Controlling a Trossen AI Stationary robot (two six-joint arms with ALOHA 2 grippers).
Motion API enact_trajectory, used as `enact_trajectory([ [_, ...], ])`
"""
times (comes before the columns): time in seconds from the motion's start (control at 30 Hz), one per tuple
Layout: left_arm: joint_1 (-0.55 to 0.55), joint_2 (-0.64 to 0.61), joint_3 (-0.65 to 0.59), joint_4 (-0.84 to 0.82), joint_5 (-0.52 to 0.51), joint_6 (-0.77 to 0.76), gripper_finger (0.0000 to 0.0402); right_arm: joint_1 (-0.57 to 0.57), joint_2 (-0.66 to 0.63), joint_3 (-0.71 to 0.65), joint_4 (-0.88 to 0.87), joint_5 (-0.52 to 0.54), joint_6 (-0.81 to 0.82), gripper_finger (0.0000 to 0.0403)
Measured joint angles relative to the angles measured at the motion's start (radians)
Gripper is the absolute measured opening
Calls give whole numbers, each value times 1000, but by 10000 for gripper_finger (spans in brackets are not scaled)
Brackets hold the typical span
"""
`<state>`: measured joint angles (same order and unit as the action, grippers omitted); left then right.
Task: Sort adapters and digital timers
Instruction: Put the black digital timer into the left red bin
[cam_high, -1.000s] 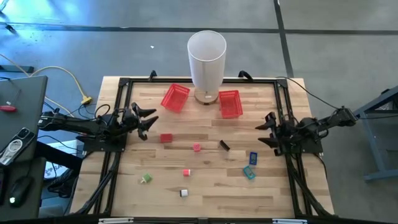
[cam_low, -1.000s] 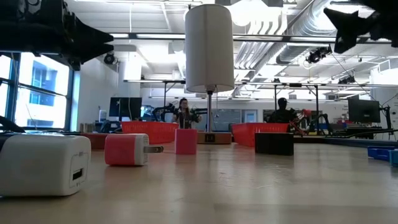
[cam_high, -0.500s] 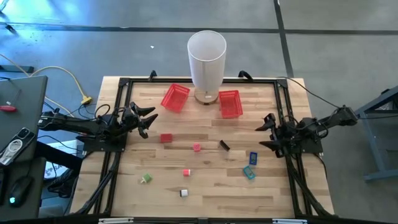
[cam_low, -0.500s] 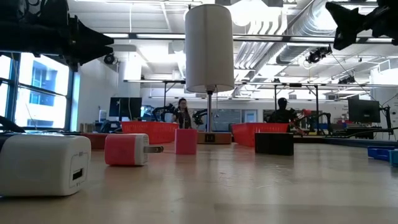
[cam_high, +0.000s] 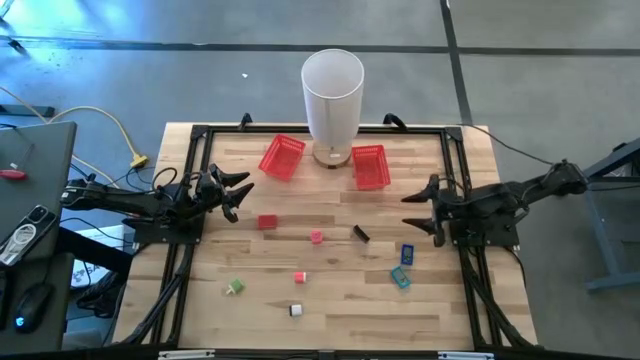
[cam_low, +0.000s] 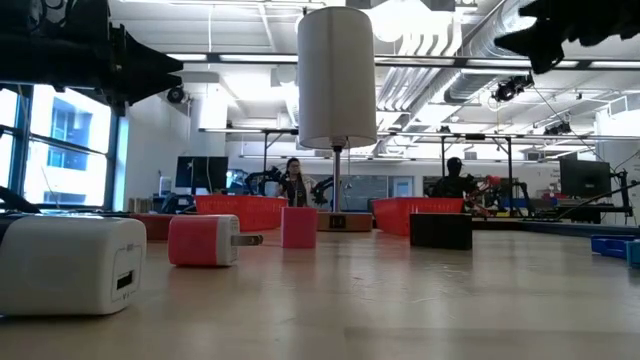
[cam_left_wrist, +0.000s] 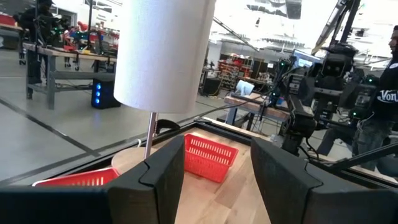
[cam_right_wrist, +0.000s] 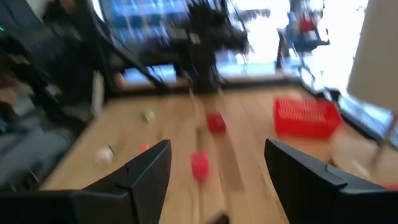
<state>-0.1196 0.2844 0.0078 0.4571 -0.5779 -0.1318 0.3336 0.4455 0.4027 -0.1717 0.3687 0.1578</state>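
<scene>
Nothing looks sorted yet: both red baskets (cam_high: 282, 157) (cam_high: 370, 166) appear empty, while adapters and timers lie scattered across the surface (cam_high: 330, 310). The left end effector (cam_high: 236, 194) and right end effector (cam_high: 420, 212) hover spread, holding nothing.

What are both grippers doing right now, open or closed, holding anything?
Left gripper: open, empty, above the table's left side.
Right gripper: open, empty, above the right side.

A tall white cylindrical lamp (cam_high: 333, 105) stands at the far edge of the wooden surface (cam_high: 330, 295), between two baskets. A yellow cable (cam_high: 118, 128) trails across the grey floor beside a dark desk (cam_high: 35, 215).
</scene>
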Motion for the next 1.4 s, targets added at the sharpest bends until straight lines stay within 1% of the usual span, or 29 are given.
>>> enact_trajectory([
  [0.1, 0, 0, 0, 0, 0, 0, 177, 0, 62, 14, -95, -1, 38, 247],
  [0.33, 0, 0, 0, 0, 0, -1, 177, 0, 191, 14, -262, -5, 189, 247],
  [0.47, 0, 0, 0, 0, 1, -11, 177, 0, 259, 14, -285, -5, 257, 247],
  [0.63, 0, 0, 0, -5, 1, -24, 177, 0, 357, -17, -275, -8, 272, 247],
  [0.8, 0, 8, 0, -10, 1, -44, 177, 0, 458, -50, -196, -20, 331, 247],
  [1.0, 0, 54, 0, -7, 2, -66, 177, 0, 578, -89, 3, -153, 344, 247],
  [1.03, 0, 63, 0, -7, 2, -74, 177, 0, 603, -92, 30, -162, 344, 247],
  [1.17, 0, 102, 0, -7, 2, -101, 177, 0, 710, -93, 100, -148, 347, 247],
  [1.4, -2, 151, 0, -3, 7, -146, 177, 0, 911, -91, 274, -122, 335, 247],
])
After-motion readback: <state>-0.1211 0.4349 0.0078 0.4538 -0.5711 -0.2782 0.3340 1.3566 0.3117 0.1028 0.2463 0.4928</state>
